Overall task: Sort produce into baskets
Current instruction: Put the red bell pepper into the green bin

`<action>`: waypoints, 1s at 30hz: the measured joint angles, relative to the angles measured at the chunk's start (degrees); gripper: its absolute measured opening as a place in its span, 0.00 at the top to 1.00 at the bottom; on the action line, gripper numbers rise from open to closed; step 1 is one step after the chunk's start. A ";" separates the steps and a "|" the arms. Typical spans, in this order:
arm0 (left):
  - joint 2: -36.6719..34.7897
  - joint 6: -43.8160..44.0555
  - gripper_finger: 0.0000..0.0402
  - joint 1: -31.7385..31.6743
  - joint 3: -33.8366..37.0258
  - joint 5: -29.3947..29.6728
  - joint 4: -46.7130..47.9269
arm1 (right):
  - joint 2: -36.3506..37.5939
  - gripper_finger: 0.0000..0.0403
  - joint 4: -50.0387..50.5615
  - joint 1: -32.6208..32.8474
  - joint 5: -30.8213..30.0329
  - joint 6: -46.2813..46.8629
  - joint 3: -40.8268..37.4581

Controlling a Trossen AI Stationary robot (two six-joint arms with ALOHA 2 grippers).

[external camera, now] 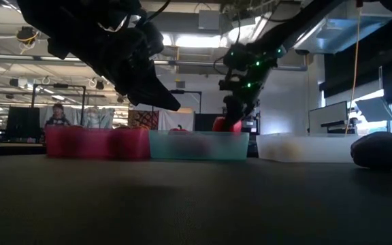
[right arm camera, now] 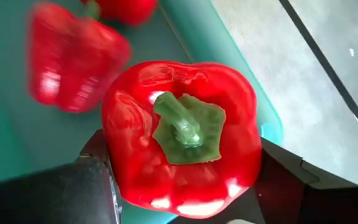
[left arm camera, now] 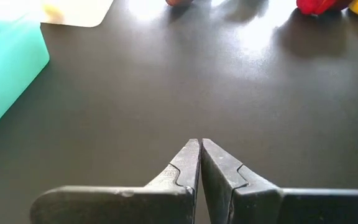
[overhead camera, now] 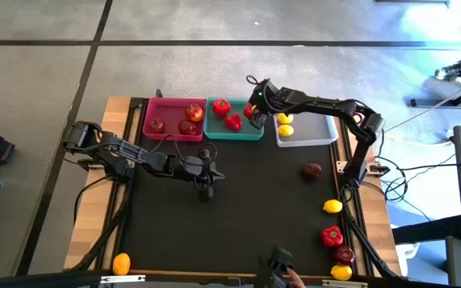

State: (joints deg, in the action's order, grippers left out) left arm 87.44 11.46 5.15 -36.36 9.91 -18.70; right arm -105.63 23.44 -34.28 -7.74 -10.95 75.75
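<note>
From above, the right gripper (overhead camera: 252,111) grips a red bell pepper (overhead camera: 249,110) over the teal basket (overhead camera: 234,130). Its wrist view shows the pepper clamped. The left gripper (left arm camera: 200,149) hangs closed near that basket.

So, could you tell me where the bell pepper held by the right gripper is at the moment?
The bell pepper sits between the right gripper's fingers, over the right end of the teal basket, beside the white basket in the high view.
</note>
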 joint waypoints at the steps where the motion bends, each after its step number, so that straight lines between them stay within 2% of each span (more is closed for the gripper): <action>1: 0.00 0.00 0.97 0.00 0.00 0.00 -0.02 | -0.69 0.49 -0.16 -0.04 0.04 0.00 0.00; 8: 0.00 0.02 0.97 0.00 0.00 0.00 -0.02 | -3.74 0.49 -0.90 -0.29 0.39 0.01 -0.04; 17: 0.02 0.11 0.97 0.00 0.00 0.00 0.00 | -3.86 0.48 -0.75 -0.25 1.31 -1.33 -0.04; 20: 0.02 0.17 0.97 0.00 0.00 -0.01 0.00 | -3.86 0.41 -0.38 -0.25 1.31 -1.33 -0.04; 26: 0.02 0.00 0.97 0.00 0.00 -0.02 0.00 | -3.86 0.22 -0.35 -0.25 0.47 -1.35 -0.04; 30: 0.02 0.26 0.97 0.00 -0.01 -0.02 0.00 | -3.61 0.14 -0.21 -0.22 -0.89 -1.36 -0.04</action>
State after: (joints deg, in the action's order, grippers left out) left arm 87.46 11.73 5.15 -36.37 9.89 -18.69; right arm -109.25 23.23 -34.49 -8.63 -12.30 75.70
